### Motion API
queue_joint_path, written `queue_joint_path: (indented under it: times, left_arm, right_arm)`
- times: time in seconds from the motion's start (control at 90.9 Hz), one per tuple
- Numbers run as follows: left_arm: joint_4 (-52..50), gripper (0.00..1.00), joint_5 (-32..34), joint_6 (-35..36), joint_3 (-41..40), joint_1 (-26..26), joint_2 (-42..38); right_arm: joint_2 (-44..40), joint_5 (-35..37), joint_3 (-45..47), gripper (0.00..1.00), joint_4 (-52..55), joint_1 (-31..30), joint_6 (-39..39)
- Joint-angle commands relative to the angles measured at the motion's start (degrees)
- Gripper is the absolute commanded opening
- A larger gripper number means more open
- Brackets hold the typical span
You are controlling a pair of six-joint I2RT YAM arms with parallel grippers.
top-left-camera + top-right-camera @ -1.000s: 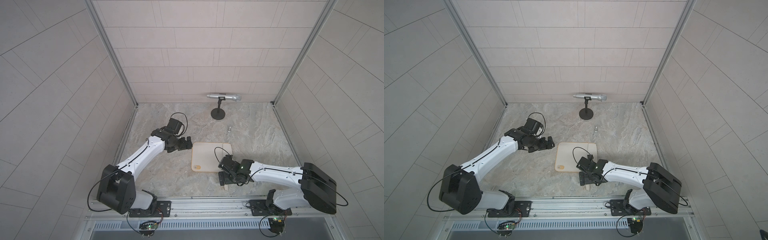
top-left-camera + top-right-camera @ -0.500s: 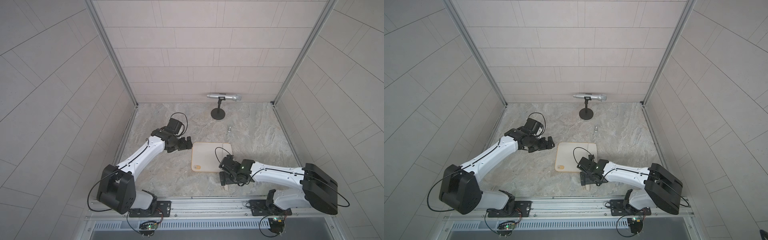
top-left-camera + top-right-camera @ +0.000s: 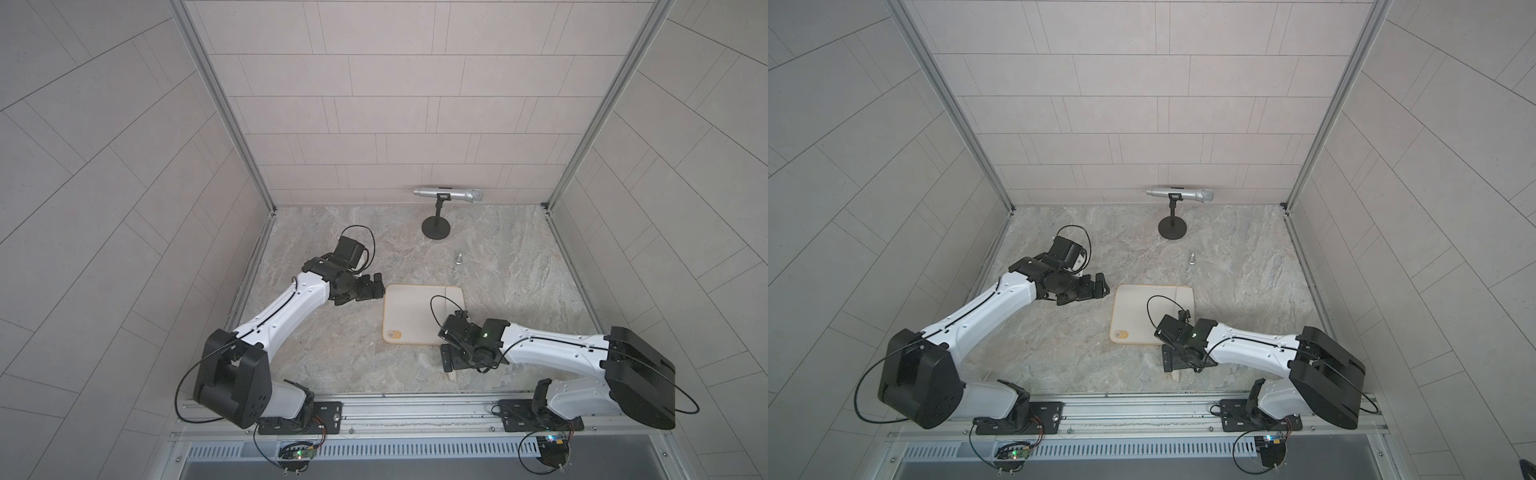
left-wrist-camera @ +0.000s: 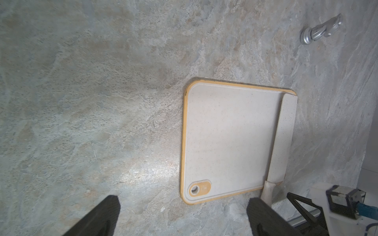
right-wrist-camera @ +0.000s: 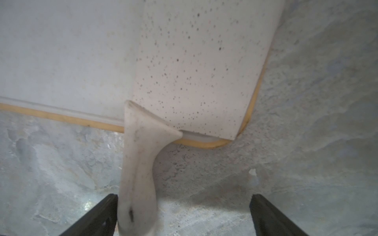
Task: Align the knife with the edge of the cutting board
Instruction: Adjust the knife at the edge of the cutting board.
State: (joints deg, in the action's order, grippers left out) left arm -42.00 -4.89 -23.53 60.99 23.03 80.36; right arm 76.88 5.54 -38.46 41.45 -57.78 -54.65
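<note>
Hovering with jaws spread wide, the right gripper point(image 5: 184, 206) straddles the handle of the knife point(image 5: 190, 65), which sits ungripped close by the finger at lower left of the right wrist view. The blade lies along the cutting board point(image 5: 61, 51) edge, with the handle overhanging. Any nudge should be gentle, keeping the blade parallel to the rim. The left gripper point(image 4: 182, 204), also spread, waits beside the board. Nothing has visibly shifted since a second ago.

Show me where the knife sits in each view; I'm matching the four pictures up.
In a top view: the knife lies along the cutting board's right-hand side, middle hidden under the right arm.
In a top view: knife, same spot.
Left wrist: blade along the board's side farthest from its hole tab.
Right wrist: close up, blade on a board corner, handle overhanging the table.
Shared landmark: the board's tan rim.
</note>
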Motion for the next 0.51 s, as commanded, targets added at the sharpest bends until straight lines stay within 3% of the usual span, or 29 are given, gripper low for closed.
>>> queue_joint_path:
  times: [0.0, 0.495]
  left_arm:
    - [-1.39, 1.00, -0.16, 0.82, 0.31, 0.27, 0.44]
    - [-1.41, 1.00, 0.09, 0.83, 0.27, 0.26, 0.33]
  right_arm:
    - [-0.67, 1.61, -0.13, 1.00, 1.63, -0.18, -0.54]
    - [-1.54, 1.93, 0.14, 1.00, 2.10, -0.23, -0.64]
